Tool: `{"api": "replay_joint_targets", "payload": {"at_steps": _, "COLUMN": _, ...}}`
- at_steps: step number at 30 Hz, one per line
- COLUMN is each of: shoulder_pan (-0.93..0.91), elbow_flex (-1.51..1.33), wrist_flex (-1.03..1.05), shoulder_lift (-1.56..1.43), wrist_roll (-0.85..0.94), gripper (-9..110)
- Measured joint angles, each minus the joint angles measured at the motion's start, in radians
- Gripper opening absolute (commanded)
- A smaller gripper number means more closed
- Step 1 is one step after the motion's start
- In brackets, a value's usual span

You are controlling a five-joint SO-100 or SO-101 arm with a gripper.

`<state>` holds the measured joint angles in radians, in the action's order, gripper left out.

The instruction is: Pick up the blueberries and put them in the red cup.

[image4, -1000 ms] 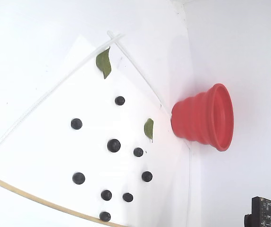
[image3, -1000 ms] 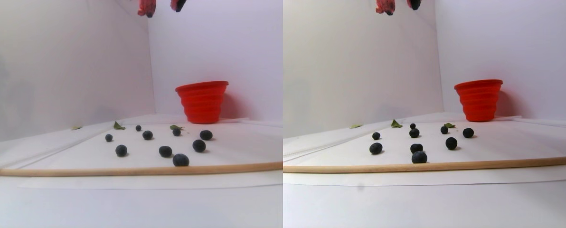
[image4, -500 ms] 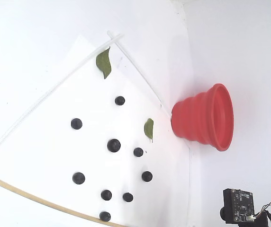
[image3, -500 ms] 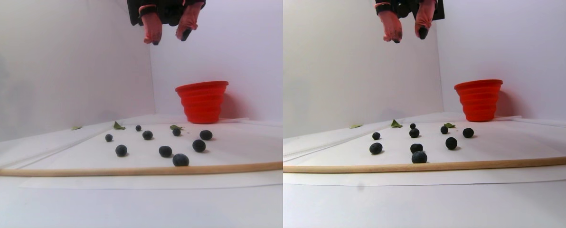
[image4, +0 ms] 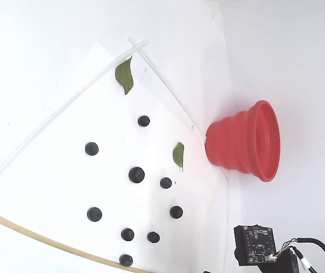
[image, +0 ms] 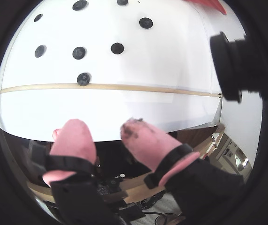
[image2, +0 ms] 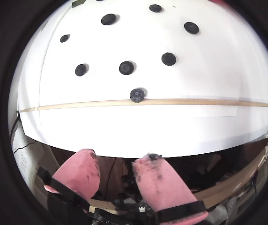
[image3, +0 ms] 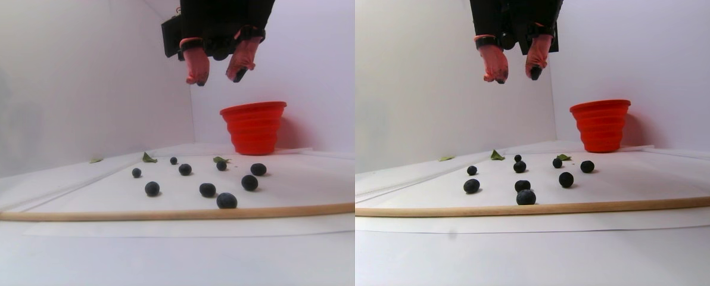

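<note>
Blueberries (image4: 136, 174): nine, loose on the white table (image4: 32, 68), none collected. Red cup (image4: 243, 141): at 3 o'clock of the cluster in the fixed view. Pincer (image3: 218, 76): open, empty, high above. Risk: round berries rolling from closing fingers toward wooden rod (image3: 170, 213).

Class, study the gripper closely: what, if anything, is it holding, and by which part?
Nothing. The gripper hangs open and empty above the blueberries, which all lie on the white sheet.
</note>
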<state>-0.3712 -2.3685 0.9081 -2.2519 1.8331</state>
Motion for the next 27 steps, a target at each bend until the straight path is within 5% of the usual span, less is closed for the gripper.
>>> {"api": "replay_joint_targets", "payload": {"at_steps": 27, "shoulder_pan": -0.032, "elbow_flex": -0.041, "wrist_flex": -0.253, "shoulder_lift": 0.272, "wrist_roll": 0.044, "gripper": 15}}
